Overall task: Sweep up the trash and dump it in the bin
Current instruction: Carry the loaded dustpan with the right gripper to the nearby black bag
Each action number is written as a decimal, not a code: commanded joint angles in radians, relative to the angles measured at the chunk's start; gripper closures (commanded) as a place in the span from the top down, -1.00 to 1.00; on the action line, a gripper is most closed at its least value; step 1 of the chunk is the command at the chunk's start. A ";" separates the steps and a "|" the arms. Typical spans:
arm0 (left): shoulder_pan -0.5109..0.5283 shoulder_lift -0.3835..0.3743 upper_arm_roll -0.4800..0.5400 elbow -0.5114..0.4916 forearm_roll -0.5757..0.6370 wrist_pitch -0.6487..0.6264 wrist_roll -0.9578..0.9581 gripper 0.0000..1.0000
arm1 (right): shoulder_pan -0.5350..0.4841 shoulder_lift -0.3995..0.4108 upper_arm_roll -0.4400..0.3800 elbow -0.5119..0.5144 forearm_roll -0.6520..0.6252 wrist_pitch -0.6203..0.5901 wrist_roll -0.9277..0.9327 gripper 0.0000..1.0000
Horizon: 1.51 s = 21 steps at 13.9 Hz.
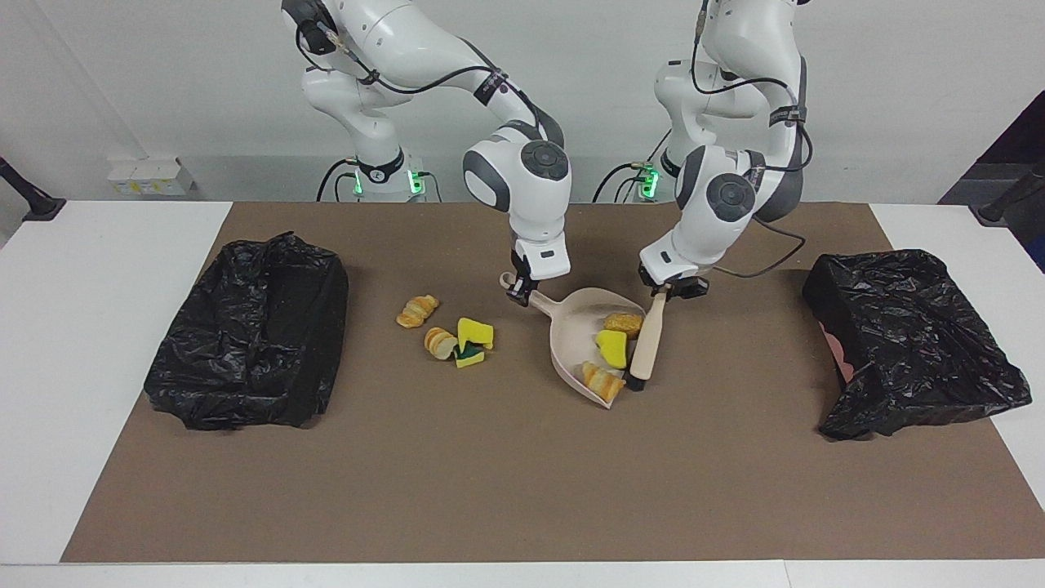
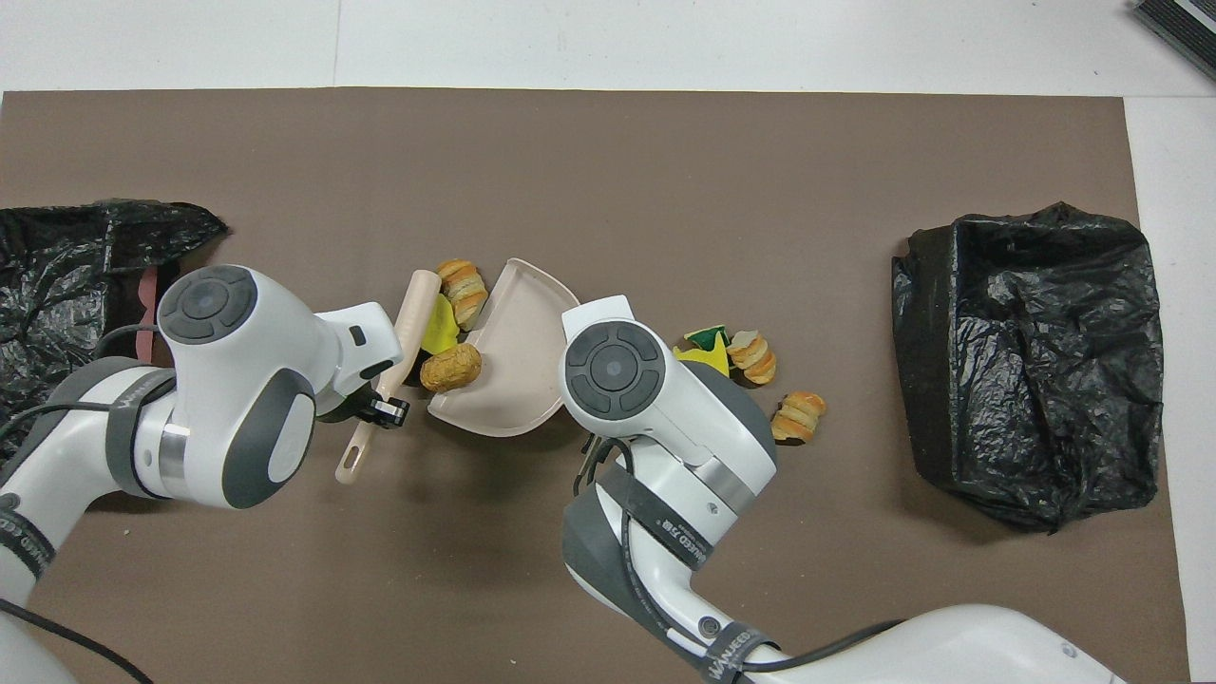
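Six pieces of trash: three in the dustpan (a brown lump, a yellow sponge chunk, a croissant-like lump) just beside the brush head; three loose pieces on the mat beside the dustpan, toward the right arm's end; two black-bagged bins; the left gripper clenches the brush handle; the right gripper clenches the dustpan handle.

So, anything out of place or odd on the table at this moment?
Nothing damaged. Three trash pieces sit at the dustpan's mouth against the brush; the croissant-like one at the lip is barely in. Three more pieces lie unswept beside the pan, toward the right arm's end.
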 commanded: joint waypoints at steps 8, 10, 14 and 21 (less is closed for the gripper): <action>0.010 -0.006 0.029 0.053 -0.009 -0.072 -0.034 -1.00 | -0.021 -0.018 0.011 -0.004 0.011 -0.007 0.017 -1.00; 0.069 -0.019 0.030 0.055 -0.007 -0.079 -0.041 -1.00 | -0.032 -0.061 0.007 -0.002 0.013 -0.053 0.002 -1.00; 0.161 -0.039 0.029 0.053 -0.003 -0.098 -0.057 -1.00 | -0.070 -0.175 -0.016 -0.002 0.014 -0.189 -0.068 -1.00; 0.111 -0.126 0.020 -0.061 -0.003 -0.023 -0.330 -1.00 | -0.078 -0.433 -0.384 0.004 0.093 -0.410 -0.519 -1.00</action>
